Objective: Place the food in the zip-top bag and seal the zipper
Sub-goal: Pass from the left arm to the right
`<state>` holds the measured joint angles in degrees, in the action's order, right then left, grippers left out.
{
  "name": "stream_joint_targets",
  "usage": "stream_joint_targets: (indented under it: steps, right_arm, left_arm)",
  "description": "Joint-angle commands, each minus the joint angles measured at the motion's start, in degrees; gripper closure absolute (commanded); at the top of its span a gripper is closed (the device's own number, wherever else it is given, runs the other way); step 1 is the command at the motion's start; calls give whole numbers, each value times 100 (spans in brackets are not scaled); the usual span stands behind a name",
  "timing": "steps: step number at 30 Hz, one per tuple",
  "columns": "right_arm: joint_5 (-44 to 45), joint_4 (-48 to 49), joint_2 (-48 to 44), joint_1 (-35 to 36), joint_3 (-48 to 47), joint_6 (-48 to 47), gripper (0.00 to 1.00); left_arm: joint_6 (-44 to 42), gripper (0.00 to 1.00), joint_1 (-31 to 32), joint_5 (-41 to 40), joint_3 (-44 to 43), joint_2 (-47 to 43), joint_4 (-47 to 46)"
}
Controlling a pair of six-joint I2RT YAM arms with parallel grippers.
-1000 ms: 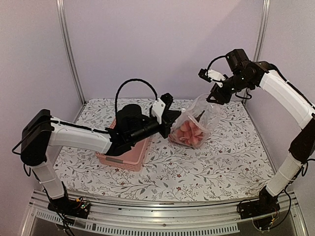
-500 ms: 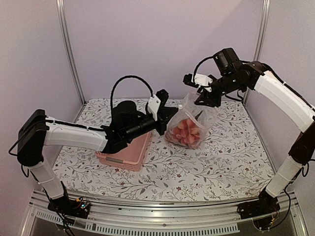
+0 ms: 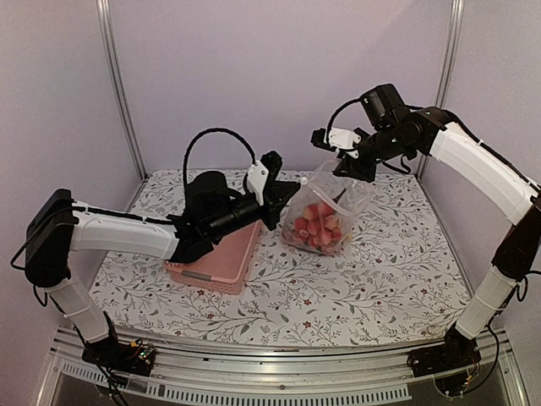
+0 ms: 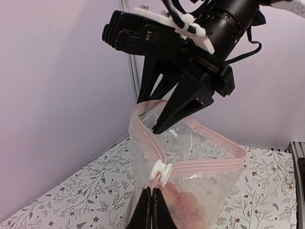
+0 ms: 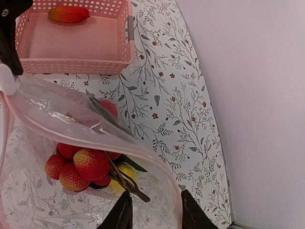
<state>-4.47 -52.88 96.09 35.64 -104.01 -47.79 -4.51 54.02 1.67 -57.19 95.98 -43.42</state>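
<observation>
While both arms work at its mouth, zip-top bag [image 3: 330,199]: stands upright on the bench [image 3: 380,271] just right of the pink basket [image 3: 211,264]. Its mouth faces up and gapes, so the load settles low and cannot roll out.
Food [image 5: 78,164]: red berries with a yellow piece and a dark green one, heaped in the bottom of the bag.
Stray piece [image 5: 69,14]: a single orange-red item lying alone in the pink basket, outside the bag.
Zipper [image 4: 205,163]: a pink strip round the mouth, its two sides bowed well apart and unsealed.
Slider [image 4: 160,172]: white, sitting at the end of the strip nearest the left arm.
Left gripper [image 4: 151,195]: jaws pressed together on the film just under the slider. This looks like an anchor, so that this end stays put while the closure is worked.
Right gripper [image 5: 155,212]: jaws partway apart across the mouth from the slider. One finger is over the inside and the other outside, straddling the rim, and no squeeze shows yet.
Step in hand: probably taking the opposite rim, so the mouth can be stretched flat between two holds and the strips can meet.
Risk: the film is slack and crinkly. Catching only one wall would leave the mouth open, and a hard pull could tip the bag.
Left to do: the stray piece and the seal.
</observation>
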Motion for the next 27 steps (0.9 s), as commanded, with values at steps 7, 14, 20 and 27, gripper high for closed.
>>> stream_joint_targets:
  steps: [7, 14, 20, 27]
  right_arm:
    - [78, 251, 453, 22, -435, -84, 65]
    - [-256, -112, 495, 22, -469, -161, 89]
    - [-607, -644, 386, -145, -863, 335, 100]
    - [-1041, -1379, 983, -843, -2056, 1509, 100]
  left_arm:
    - [-200, 100, -170, 478, 13, -226, -65]
    - [-155, 100, -218, 26, -31, -219, -22]
    - [-101, 98, -285, -1091, -181, -27, -480]
    - [254, 58, -295, -964, -734, 338, -310]
